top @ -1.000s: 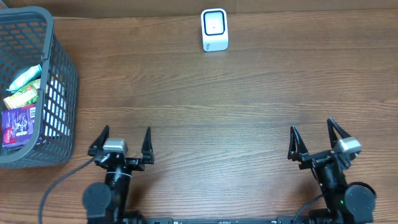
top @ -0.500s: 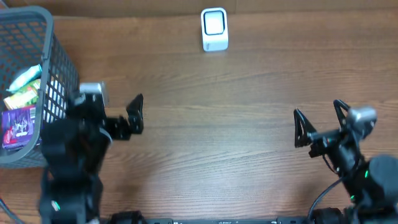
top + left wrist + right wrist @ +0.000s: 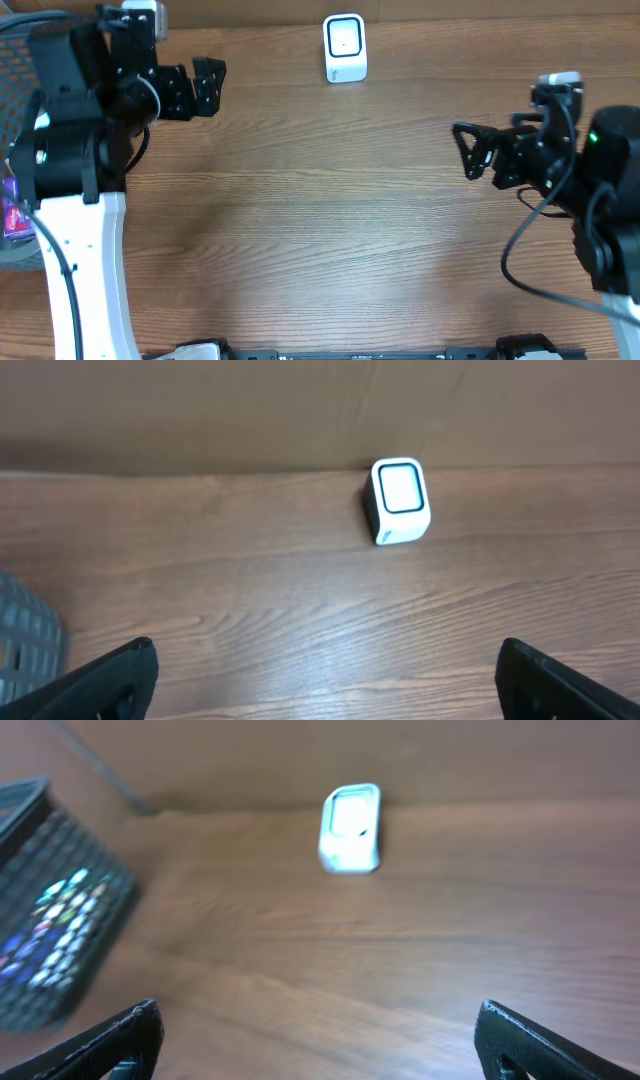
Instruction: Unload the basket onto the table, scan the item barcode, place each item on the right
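The white barcode scanner (image 3: 345,47) stands at the table's far edge; it also shows in the left wrist view (image 3: 400,500) and, blurred, in the right wrist view (image 3: 350,828). Packaged items lie in the grey basket (image 3: 22,255) at the far left; a purple pack (image 3: 12,215) shows beside my left arm. My left gripper (image 3: 192,90) is open and empty, raised beside the basket and left of the scanner. Its fingertips (image 3: 120,675) frame bare wood. My right gripper (image 3: 465,152) is open and empty over the right side, pointing left.
The left arm hides most of the basket from above. In the right wrist view the basket (image 3: 50,930) shows at the left with blurred coloured packs inside. A brown wall runs behind the scanner. Bare wood lies between the two arms.
Both arms have risen from the front edge and moved toward the back. The left one swung up beside the basket, the right one toward the right middle. Both grippers stayed open.
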Controlling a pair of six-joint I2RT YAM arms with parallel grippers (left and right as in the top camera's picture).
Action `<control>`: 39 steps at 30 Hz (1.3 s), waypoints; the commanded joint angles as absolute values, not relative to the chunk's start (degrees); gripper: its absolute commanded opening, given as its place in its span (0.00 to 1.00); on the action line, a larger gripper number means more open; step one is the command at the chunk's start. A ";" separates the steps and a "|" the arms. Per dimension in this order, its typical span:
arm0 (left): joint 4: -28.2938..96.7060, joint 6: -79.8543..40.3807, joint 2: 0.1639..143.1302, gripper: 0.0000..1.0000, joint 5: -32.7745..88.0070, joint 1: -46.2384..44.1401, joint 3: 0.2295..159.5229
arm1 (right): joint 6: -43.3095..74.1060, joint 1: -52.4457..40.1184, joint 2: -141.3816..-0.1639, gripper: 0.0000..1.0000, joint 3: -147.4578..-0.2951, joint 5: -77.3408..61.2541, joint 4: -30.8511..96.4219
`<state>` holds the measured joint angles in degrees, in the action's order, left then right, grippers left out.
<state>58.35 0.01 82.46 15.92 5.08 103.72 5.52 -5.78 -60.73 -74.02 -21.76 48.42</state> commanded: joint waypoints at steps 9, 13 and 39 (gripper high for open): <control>63.83 -19.55 82.87 0.81 3.81 33.08 115.02 | 6.17 -6.28 -68.64 1.00 -75.29 -33.82 48.71; 64.99 -25.10 85.17 0.79 3.84 42.22 114.41 | 6.13 -6.26 -70.63 1.00 -75.29 -33.76 49.36; 71.61 -8.88 121.08 0.79 -7.38 45.34 114.34 | 6.11 -6.28 -76.31 1.00 -75.29 -33.56 49.84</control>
<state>71.18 -11.73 117.71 -6.42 45.63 114.04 6.02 -5.78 -76.44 -74.02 -32.84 49.98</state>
